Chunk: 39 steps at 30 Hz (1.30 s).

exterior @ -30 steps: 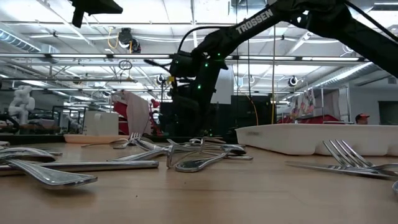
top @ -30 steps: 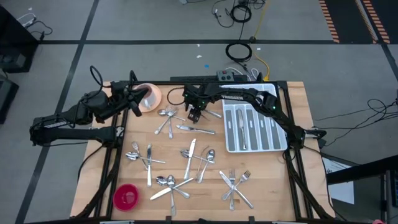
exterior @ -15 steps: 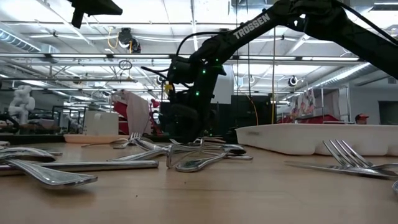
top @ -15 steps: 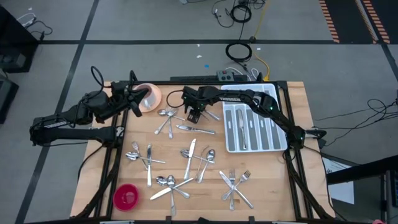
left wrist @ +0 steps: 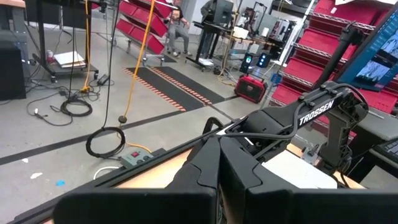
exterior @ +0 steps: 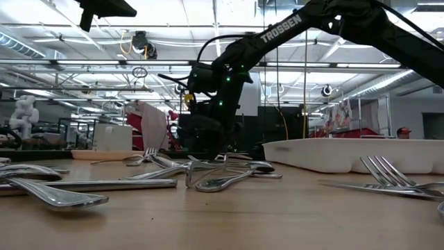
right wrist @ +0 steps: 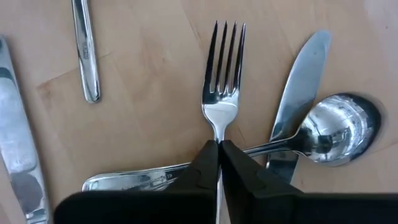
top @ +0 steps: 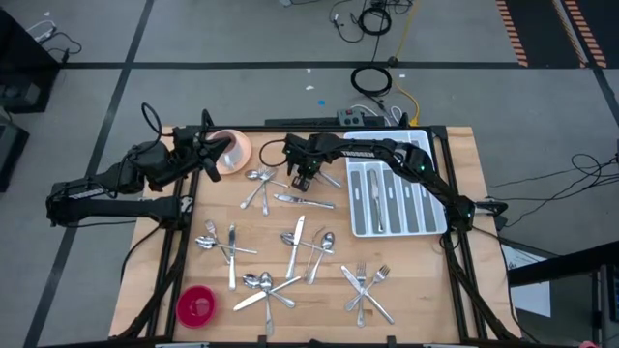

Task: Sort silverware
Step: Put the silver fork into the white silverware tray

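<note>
Right gripper (right wrist: pixel 218 163) is lowered over the far middle of the wooden table (top: pixel 455 290), its matte dark fingers (right wrist: pixel 200 168) pressed together on the slim neck of a polished fork (right wrist: pixel 222 93), just below the four tapered tines. Beside that fork a mirror-bright spoon (right wrist: pixel 336 132) with a rounded oval bowl is laid across a flat, blunt-tipped table knife (right wrist: pixel 298 99), and a second smooth knife blade (right wrist: pixel 17 134) is seen at the other side. A narrow rounded handle end (right wrist: pixel 85 50) lies apart from the fork on the pale wood grain.

From above, the rest of the silverware (top: pixel 290 253) is scattered in loose crossed clusters over the middle and near part of the table, all thin and shiny. Another knife is already laid lengthwise in the white moulded cutlery tray (top: pixel 360 224), which sits on the right of the table. A pink cup (top: pixel 230 152) stands at the far left corner and a round red dish (top: pixel 196 305) at the near left.

Left gripper (left wrist: pixel 219 177) is held above the far left edge near the cup, its fingers closed on nothing.
</note>
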{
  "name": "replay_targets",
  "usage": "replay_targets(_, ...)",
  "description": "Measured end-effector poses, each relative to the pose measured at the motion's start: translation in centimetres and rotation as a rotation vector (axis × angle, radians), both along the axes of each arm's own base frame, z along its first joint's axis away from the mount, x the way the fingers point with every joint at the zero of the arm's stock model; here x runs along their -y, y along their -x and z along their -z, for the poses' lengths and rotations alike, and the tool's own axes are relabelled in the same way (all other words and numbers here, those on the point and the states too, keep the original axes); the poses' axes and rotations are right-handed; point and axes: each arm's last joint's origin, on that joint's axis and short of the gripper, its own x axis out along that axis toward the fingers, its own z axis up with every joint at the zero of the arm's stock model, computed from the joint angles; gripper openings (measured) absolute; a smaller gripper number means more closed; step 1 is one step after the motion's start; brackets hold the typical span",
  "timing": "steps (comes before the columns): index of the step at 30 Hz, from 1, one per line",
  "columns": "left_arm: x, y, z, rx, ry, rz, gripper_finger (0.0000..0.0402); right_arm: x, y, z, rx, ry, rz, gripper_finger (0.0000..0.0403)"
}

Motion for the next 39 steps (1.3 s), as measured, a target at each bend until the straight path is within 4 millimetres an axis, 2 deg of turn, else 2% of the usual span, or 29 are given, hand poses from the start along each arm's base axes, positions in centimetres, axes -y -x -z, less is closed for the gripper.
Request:
replay_targets(6,0.0,0.0,0.0,0.0,0.0,0.0,0.0007,-0.2,-0.3,-1.5,0.003,-0.003,-0.015,0.0)
replay_targets(13,0.0,0.0,0.0,0.0,0.0,-0.001,0.0007,-0.2,-0.5,-4.9,0.025,-0.044,0.038,0.0)
replay_targets(17,0.0,0.0,0.0,0.0,-0.001,0.0,0.0007,0.4,-0.2,-7.1,0.03,-0.052,0.077,0.0)
replay_targets(21,0.0,0.0,0.0,0.0,-0.001,0.0,0.0007,1.2,-0.2,-8.1,0.082,-0.071,0.066,0.0)
replay_targets(26,0.0,0.0,0.0,0.0,-0.001,-0.001,0.0007,1.5,-0.2,-7.7,0.091,-0.077,-0.016,0.0015)
replay_targets(28,0.0,0.0,0.0,-0.001,-0.001,0.0,0.0007,1.4,-0.2,-7.0,0.086,-0.123,-0.055,0.0044)
replay_targets(35,0.0,0.0,0.1,-0.01,0.001,0.0,0.0007,0.6,-0.9,-3.9,0.02,-0.147,-0.117,0.0193)
replay_targets(39,0.0,0.0,0.2,-0.018,0.003,0.0,0.0007,0.6,-1.3,-1.6,-0.02,-0.16,-0.114,0.0221)
